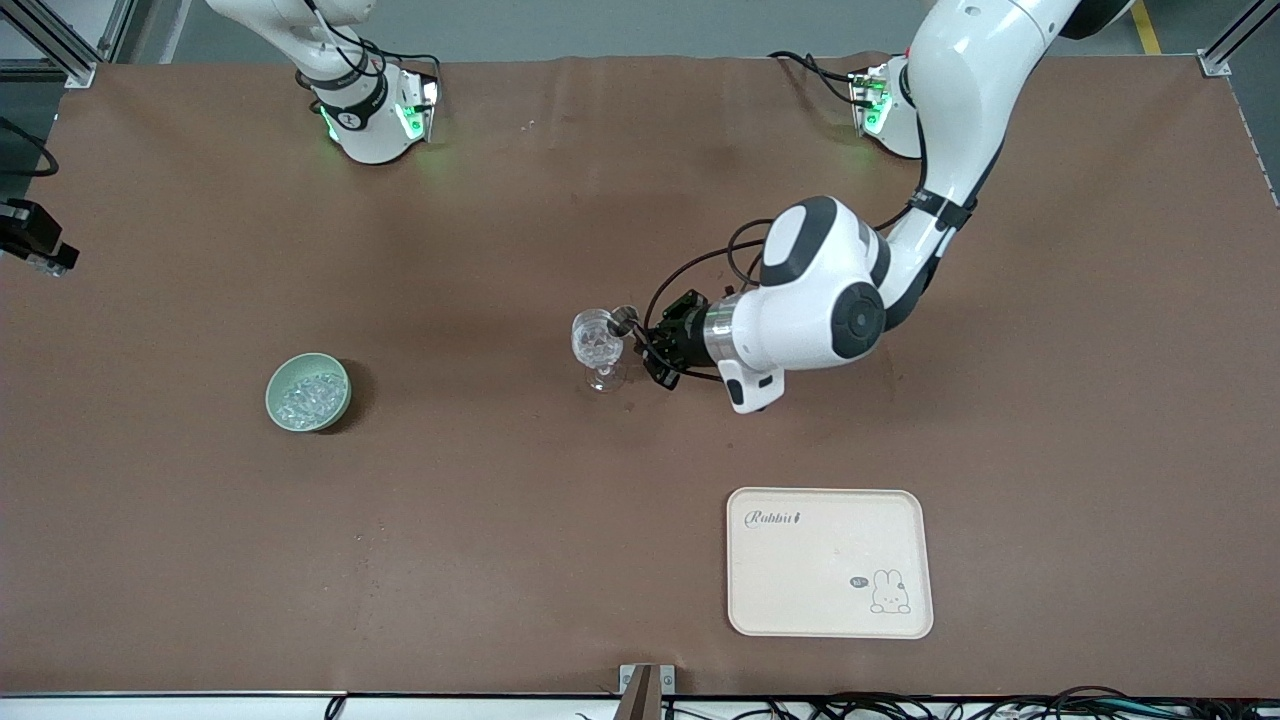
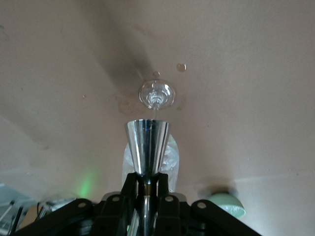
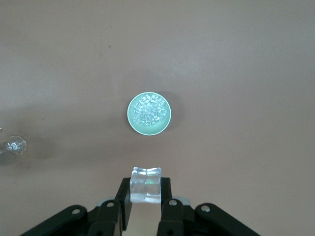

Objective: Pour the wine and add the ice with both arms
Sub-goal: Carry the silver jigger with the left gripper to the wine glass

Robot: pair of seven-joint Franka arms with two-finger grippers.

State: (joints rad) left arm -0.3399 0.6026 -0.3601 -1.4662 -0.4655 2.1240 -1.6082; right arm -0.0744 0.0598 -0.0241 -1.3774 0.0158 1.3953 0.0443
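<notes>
Tilting over the clear stemmed wine glass (image 1: 598,345), a shiny steel jigger (image 2: 147,145) is clamped by the left gripper (image 1: 655,345). 1 clear ice cube (image 3: 145,185) is pinched by the right gripper (image 3: 145,196), directly above the pale green bowl (image 3: 149,114) of ice (image 1: 308,393), well apart from the glass.

The left arm is reaching low over mid-counter, its left gripper (image 2: 146,183) clamping a metal cone, while the right gripper (image 3: 145,196) is pinching an ice cube.

Pale green bowl (image 1: 308,392), clear glinting ice (image 1: 310,396), cream tray (image 1: 829,562) — rabbit print, brown table (image 1: 480,250).
</notes>
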